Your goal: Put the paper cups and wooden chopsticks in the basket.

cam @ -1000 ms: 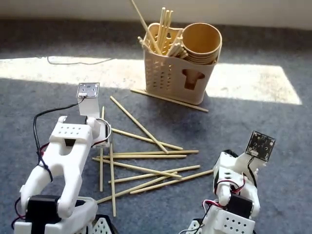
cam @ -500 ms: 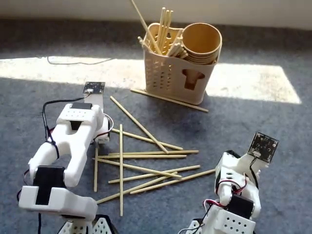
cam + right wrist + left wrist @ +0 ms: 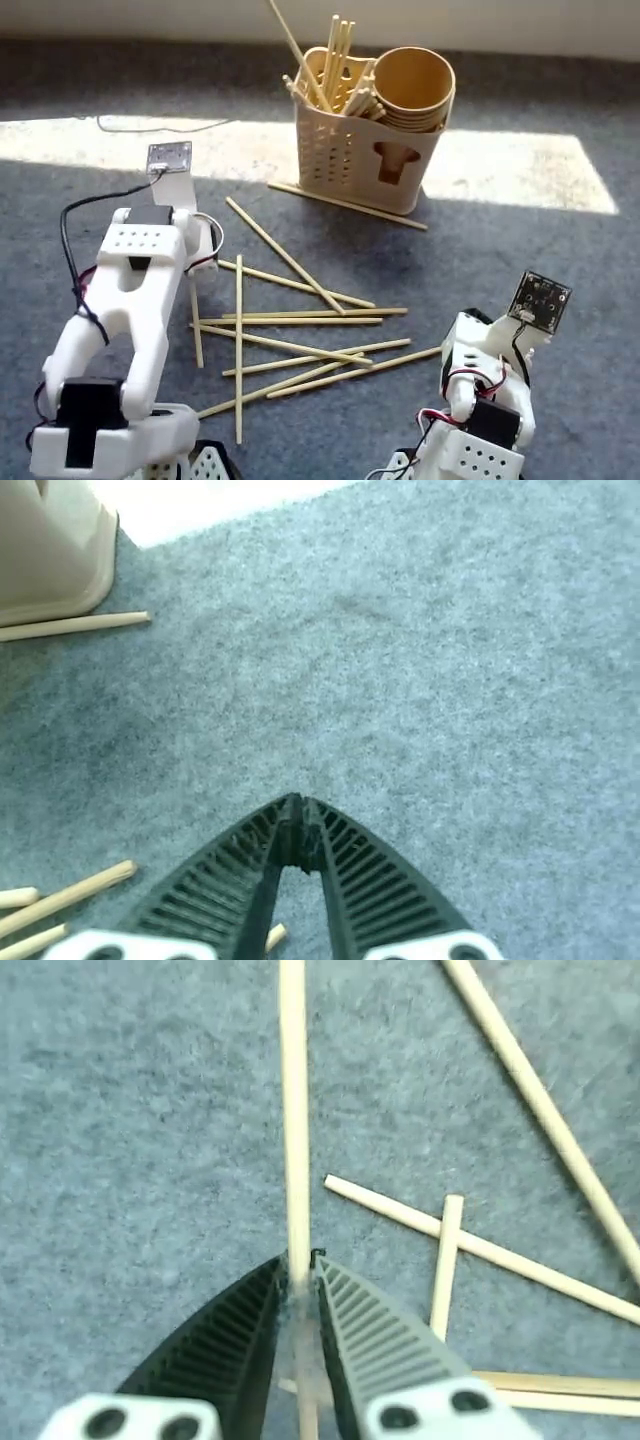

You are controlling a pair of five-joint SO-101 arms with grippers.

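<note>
The left pincer (image 3: 300, 1258) nipped a pale wooden chopstick (image 3: 293, 1110) lengthwise, so it might slide out; the right pincer (image 3: 298, 825) was shut, empty.

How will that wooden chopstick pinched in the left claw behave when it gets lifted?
Probably stiff: the chopstick runs dead straight out past the left gripper. Likely light too, since it is so thin. It is held only between the narrow tips of the fingers, so it may swivel or tilt in the grip, and perhaps slip out.
</note>
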